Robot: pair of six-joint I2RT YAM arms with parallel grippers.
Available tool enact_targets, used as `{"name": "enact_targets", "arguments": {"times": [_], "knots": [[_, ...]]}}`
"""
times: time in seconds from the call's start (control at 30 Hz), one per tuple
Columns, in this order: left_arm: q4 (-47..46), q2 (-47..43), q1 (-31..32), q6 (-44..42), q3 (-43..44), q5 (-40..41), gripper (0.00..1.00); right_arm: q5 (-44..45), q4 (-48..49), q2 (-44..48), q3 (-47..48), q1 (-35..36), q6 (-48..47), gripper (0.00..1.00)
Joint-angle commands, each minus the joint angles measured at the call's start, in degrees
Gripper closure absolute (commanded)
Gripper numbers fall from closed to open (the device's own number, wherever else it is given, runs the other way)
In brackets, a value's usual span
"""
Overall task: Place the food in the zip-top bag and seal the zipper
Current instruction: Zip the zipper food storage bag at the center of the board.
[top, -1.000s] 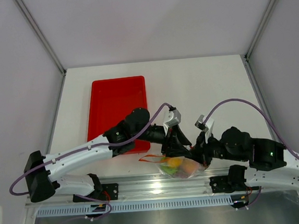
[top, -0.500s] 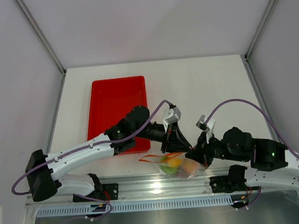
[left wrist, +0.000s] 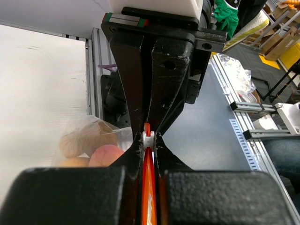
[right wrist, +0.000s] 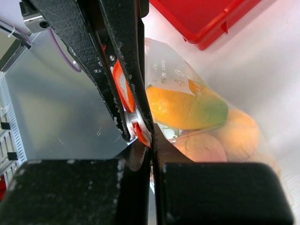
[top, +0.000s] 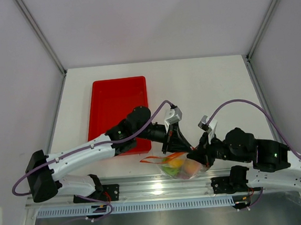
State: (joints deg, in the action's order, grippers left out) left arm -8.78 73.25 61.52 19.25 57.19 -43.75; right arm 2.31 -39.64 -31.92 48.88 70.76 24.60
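The clear zip-top bag [top: 181, 169] lies at the table's near edge with the food inside. A yellow-green mango [right wrist: 187, 108], a pink peach [right wrist: 199, 146], an orange [right wrist: 239, 131] and a pale bulb [left wrist: 82, 139] show through the plastic. The orange-red zipper [top: 155, 158] runs along the bag's mouth. My left gripper [top: 178, 143] is shut on the zipper [left wrist: 148, 164], right at its white slider [left wrist: 148, 137]. My right gripper [top: 198, 154] is shut on the same zipper [right wrist: 123, 89], tip to tip with the left one. Both grippers hold the mouth edge above the fruit.
The red tray [top: 117, 107] lies at the back left, and its corner shows in the right wrist view [right wrist: 201, 23]. The metal rail of the arm bases [top: 157, 188] runs just in front of the bag.
My left wrist has stayed nearly in place at the bag's mouth. The right arm and the bag have hardly moved.
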Motion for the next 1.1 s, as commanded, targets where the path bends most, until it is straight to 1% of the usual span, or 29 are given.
{"name": "enact_targets", "arguments": {"times": [0.0, 0.1, 0.13, 0.17, 0.27, 0.33, 0.37, 0.4, 0.43, 0.53, 0.63, 0.73, 0.9, 1.07], "knots": [[-0.63, -0.57, -0.52, 0.61, 0.12, -1.78, 0.99, 0.68, 1.23, 0.55, 1.74, -0.10, -0.08, 1.00], [-0.80, -0.57, -1.04, 1.67, -0.06, -2.04, 0.99, 0.95, 0.79, 0.20, 2.09, -0.10, -0.17, 0.99], [-0.98, -0.83, -1.22, 1.93, -0.41, -2.22, 0.99, 1.21, 0.44, 0.11, 2.44, -0.10, -0.34, 0.92], [-1.15, -0.92, -1.40, 2.37, -0.32, -2.57, 0.99, 1.30, 0.18, 0.02, 2.53, -0.01, -0.69, 0.90], [-0.72, -1.09, -1.57, 2.11, -0.24, -2.84, 0.99, 1.65, -0.35, -0.24, 3.23, -0.10, -1.22, 0.83], [-0.45, -1.10, -1.75, 2.03, -0.32, -2.92, 0.99, 1.21, -0.09, -0.59, 3.67, -0.10, -1.83, 0.82], [-0.45, -1.01, -1.75, 2.11, -0.24, -3.01, 1.00, 1.21, -0.26, -0.86, 4.20, -0.10, -2.01, 0.83], [-0.45, -0.92, -1.75, 2.11, -0.24, -3.19, 0.99, 1.56, -0.26, -1.04, 4.38, -0.18, -2.10, 0.89], [-0.80, -0.83, -1.75, 2.46, -0.24, -3.53, 0.99, 1.74, -0.35, -1.30, 4.55, -0.10, -2.19, 1.00], [-1.24, -0.48, -1.75, 2.90, -0.06, -3.98, 0.99, 1.65, -0.09, -1.74, 4.47, -0.10, -2.10, 1.00], [-0.28, 0.13, -1.75, 2.38, 0.12, -3.19, 0.99, 4.01, 0.35, -1.74, 4.20, -0.10, -1.23, 1.00], [2.27, 0.31, -1.75, 1.50, 0.73, -1.87, 0.99, 8.13, 0.18, -1.30, 4.20, -0.10, -0.26, 1.00], [6.92, -0.48, -2.19, -0.44, 0.03, 2.79, 0.99, 15.35, -1.49, 0.28, 4.12, -0.10, 2.12, 1.00], [7.37, -1.88, -3.59, -0.26, -1.82, 3.32, 0.99, 21.76, -2.98, 2.39, 4.03, -0.18, 3.70, 1.00]]}}
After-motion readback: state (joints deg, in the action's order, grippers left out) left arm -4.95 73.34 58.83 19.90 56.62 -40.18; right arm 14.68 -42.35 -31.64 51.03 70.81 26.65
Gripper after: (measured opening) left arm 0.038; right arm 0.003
